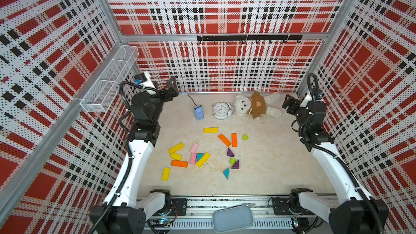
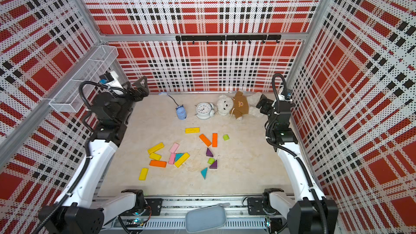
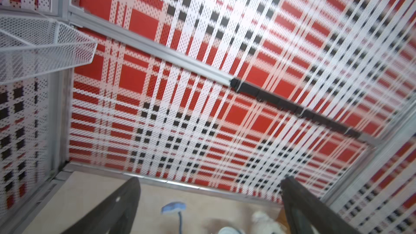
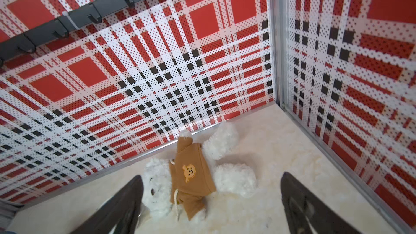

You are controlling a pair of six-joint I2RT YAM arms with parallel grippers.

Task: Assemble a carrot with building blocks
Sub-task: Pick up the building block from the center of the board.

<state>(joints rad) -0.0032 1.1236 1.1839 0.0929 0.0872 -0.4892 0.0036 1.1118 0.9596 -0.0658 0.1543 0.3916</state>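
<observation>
The building blocks lie loose on the pale table in both top views. A yellow bar, two orange bars and a lime stub sit farther back. Yellow, pink and orange bars cluster at the left. Purple and teal triangles lie at the right. My left gripper hangs open and empty at the back left, far from the blocks. My right gripper is open and empty at the back right, above the teddy bear's legs.
A white alarm clock, a teddy bear and a small blue gadget with a cable stand along the back wall. A wire basket hangs on the left wall. A grey pouch lies at the front rail.
</observation>
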